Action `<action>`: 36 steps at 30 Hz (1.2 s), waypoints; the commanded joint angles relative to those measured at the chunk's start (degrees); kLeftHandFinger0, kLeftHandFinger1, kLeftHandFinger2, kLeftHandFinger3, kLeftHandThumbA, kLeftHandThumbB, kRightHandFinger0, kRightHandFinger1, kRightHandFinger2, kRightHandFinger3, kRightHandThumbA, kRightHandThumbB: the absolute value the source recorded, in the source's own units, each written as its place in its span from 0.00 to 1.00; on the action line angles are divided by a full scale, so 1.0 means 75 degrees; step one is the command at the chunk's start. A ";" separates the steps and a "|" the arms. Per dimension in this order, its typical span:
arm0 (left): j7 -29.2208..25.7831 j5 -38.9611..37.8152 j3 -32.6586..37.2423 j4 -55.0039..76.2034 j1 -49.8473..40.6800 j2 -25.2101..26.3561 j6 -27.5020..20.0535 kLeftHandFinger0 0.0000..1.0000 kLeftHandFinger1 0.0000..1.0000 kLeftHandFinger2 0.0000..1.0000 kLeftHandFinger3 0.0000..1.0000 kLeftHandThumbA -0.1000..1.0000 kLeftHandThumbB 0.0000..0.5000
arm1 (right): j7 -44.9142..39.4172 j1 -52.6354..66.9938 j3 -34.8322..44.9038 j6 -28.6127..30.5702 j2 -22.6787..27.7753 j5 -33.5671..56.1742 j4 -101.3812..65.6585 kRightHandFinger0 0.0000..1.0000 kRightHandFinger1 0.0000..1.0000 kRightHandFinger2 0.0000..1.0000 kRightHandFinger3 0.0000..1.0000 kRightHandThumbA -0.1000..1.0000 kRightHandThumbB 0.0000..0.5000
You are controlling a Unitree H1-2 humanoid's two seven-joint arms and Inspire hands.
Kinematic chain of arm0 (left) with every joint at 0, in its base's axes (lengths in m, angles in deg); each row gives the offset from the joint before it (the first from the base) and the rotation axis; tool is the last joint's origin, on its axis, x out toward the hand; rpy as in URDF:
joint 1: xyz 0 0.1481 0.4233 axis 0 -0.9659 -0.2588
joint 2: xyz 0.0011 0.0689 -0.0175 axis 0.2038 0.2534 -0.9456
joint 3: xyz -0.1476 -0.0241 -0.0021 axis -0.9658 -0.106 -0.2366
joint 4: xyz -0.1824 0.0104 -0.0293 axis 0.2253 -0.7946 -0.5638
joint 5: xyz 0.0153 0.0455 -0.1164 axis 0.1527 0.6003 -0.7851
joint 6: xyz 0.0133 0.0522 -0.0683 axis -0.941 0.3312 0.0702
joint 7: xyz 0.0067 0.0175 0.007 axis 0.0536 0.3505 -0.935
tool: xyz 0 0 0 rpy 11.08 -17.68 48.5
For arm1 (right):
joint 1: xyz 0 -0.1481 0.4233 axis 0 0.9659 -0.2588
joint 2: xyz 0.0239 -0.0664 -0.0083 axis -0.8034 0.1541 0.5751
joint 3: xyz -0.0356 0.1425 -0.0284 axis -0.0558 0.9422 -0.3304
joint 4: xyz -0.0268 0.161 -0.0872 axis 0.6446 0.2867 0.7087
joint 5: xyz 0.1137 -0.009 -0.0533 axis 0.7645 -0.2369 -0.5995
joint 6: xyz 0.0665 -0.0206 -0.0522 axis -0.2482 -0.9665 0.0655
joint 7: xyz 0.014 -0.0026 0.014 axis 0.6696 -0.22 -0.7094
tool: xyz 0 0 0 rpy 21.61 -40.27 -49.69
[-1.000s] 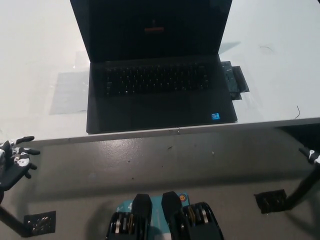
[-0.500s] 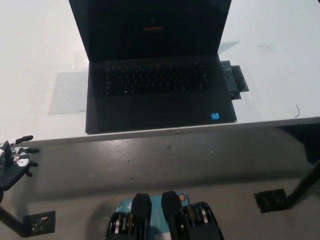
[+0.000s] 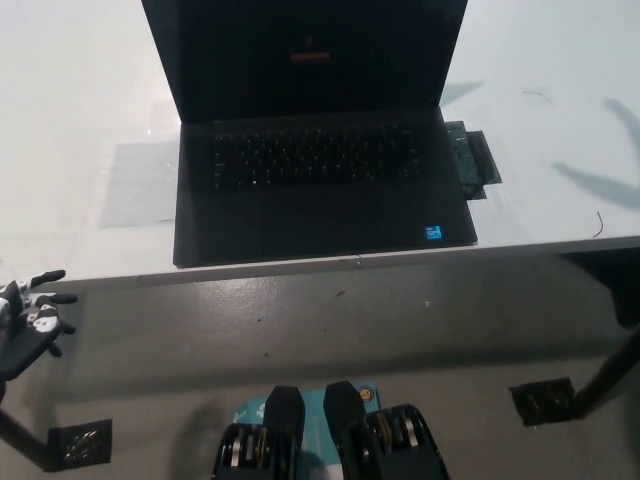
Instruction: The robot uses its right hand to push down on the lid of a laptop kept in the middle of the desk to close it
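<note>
The laptop (image 3: 315,140) is sitting open in the upper middle of the frame on the white desk (image 3: 70,120), lid (image 3: 305,50) standing up and its front edge just behind the desk's near edge. The left hand (image 3: 28,322) is hanging at the lower left below the desk, fingers spread and holding nothing. The right hand isn't showing anywhere, so I can't tell what state it's in.

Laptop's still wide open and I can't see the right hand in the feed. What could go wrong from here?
1. The right hand is out of frame; only a shadow falls on the desk at right, so contact with the lid can't be checked.
2. The laptop sits at the desk's front edge; a push could slide it off.
3. A small dark object touches its right side and might get knocked. The left hand rests low left.
</note>
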 commanded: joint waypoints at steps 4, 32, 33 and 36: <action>0.0154 -0.0065 -0.0013 0.0274 0.0180 0.0275 -0.0036 0.39 0.50 0.66 0.78 0.17 0.00 | -0.0315 -0.0864 -0.0508 0.0805 -0.0331 -0.0579 0.0666 1.00 1.00 0.95 1.00 1.00 0.67; 0.0365 -0.0003 0.0296 0.0325 0.0321 0.0464 0.0045 0.37 0.50 0.66 0.78 0.16 0.00 | -0.0957 -0.2857 -0.2836 0.3626 -0.1694 -0.2476 0.5115 1.00 1.00 0.88 1.00 1.00 0.71; 0.0376 0.0015 0.0303 0.0304 0.0315 0.0474 -0.0008 0.37 0.50 0.65 0.78 0.16 0.00 | -0.0963 -0.2889 -0.2832 0.3719 -0.1707 -0.2491 0.5183 1.00 1.00 0.89 1.00 1.00 0.70; 0.0407 0.0012 0.0296 0.0295 0.0309 0.0471 -0.0041 0.39 0.50 0.65 0.77 0.17 0.01 | -0.0972 -0.2960 -0.2833 0.3847 -0.1700 -0.2612 0.5285 1.00 1.00 0.89 1.00 1.00 0.71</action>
